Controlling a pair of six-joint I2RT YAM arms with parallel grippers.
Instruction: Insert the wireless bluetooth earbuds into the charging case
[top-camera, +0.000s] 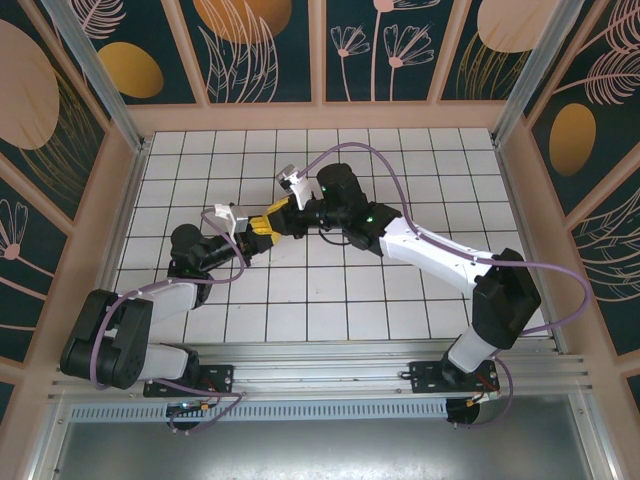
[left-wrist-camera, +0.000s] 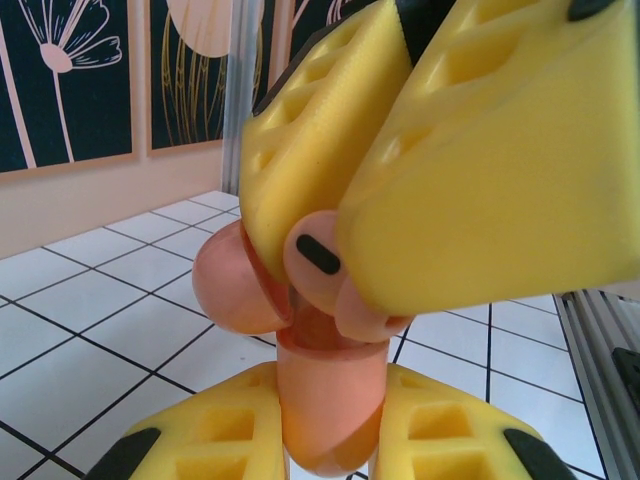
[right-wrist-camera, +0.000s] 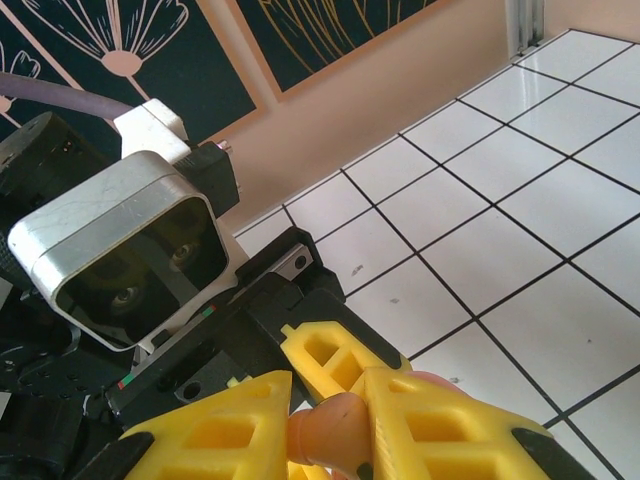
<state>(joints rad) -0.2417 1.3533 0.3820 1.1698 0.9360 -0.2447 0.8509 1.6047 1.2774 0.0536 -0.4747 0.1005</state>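
Note:
My two grippers meet above the middle of the tiled floor. The left gripper (top-camera: 256, 231) (left-wrist-camera: 330, 388) is shut on the coral-orange charging case (left-wrist-camera: 330, 405), which it holds upright between its yellow fingers. The case's rounded lid (left-wrist-camera: 232, 285) hangs open to the left. The right gripper (top-camera: 283, 219) (right-wrist-camera: 330, 402) is shut on a pale pink earbud (left-wrist-camera: 318, 262) (right-wrist-camera: 345, 432) with a black oval mark. The earbud sits at the case's open mouth, touching its rim. How deep the bud reaches inside is hidden by the yellow fingers.
White floor tiles (top-camera: 420, 170) with a black grid spread around both arms. Wooden-framed patterned walls (top-camera: 265, 50) enclose the back and sides. An aluminium rail (top-camera: 330, 375) carries the arm bases at the near edge. The left wrist camera housing (right-wrist-camera: 120, 250) is close beside the right gripper.

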